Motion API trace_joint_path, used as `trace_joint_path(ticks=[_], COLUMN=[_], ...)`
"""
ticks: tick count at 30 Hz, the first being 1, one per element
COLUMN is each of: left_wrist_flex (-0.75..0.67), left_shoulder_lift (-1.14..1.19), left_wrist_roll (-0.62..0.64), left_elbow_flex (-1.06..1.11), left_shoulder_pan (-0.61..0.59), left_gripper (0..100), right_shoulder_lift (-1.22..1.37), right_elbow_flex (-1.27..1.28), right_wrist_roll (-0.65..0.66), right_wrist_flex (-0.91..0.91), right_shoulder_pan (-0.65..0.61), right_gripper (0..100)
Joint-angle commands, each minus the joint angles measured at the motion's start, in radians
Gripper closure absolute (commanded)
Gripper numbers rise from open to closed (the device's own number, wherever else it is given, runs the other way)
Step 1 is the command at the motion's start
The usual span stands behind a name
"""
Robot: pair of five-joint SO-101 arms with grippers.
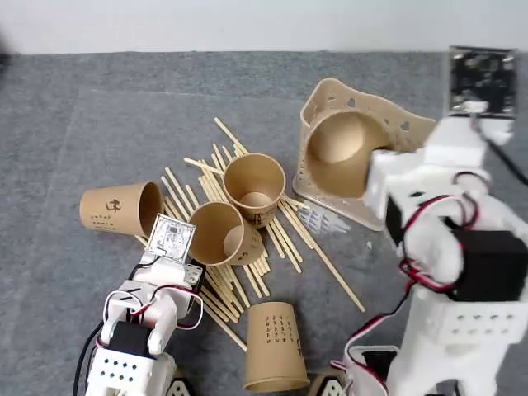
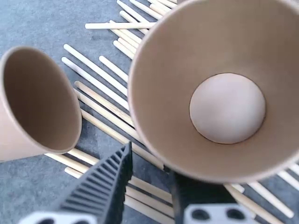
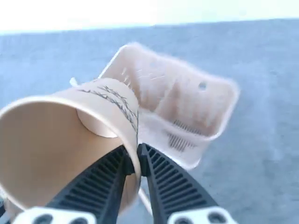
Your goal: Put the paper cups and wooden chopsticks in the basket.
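My right gripper [image 3: 133, 161] is shut on the wall of a paper cup [image 3: 60, 140], held on its side in the air just in front of the beige basket [image 3: 187, 107]. From above, that cup [image 1: 342, 153] hangs at the mouth of the tilted basket [image 1: 326, 99]. My left gripper [image 2: 149, 186] is open, its jaws beside and under the near rim of a second cup [image 2: 219, 88], which lies on the chopsticks [image 2: 98, 70]. This second cup [image 1: 219, 233] lies right in front of the left arm [image 1: 153, 305]. Wooden chopsticks [image 1: 280, 235] are scattered across the grey mat.
Three more cups are on the mat: one on its side at the left [image 1: 120, 208], also in the left wrist view [image 2: 37, 102]; one standing mouth up in the middle [image 1: 254, 188]; one on its side near the front edge [image 1: 276, 346]. The right arm's body [image 1: 462, 272] stands at the right.
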Motion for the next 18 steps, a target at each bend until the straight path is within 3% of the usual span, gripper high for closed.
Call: trace_joint_path(ticks=[1,6,13,18], left_wrist_flex=[0.003,0.003,0.003,0.003], left_shoulder_lift=[-0.009,-0.009,-0.009,-0.009], left_wrist_roll=[-0.008,-0.008,-0.008,-0.008], left_elbow_flex=[-0.007,-0.007,-0.007,-0.007], left_shoulder_pan=[0.005,0.005,0.005,0.005], left_gripper=[89,89,89,89], right_shoulder_lift=[0.045,0.165,0.255,0.289], right_elbow_flex=[-0.051,-0.051,-0.051,-0.051], right_wrist_roll=[0.029,0.029,0.028,0.025], right_wrist_flex=[-0.065,-0.097,-0.007,-0.038], right_shoulder_pan=[0.105,0.2,0.214,0.251], right_gripper=[98.9,98.9,98.9,98.8])
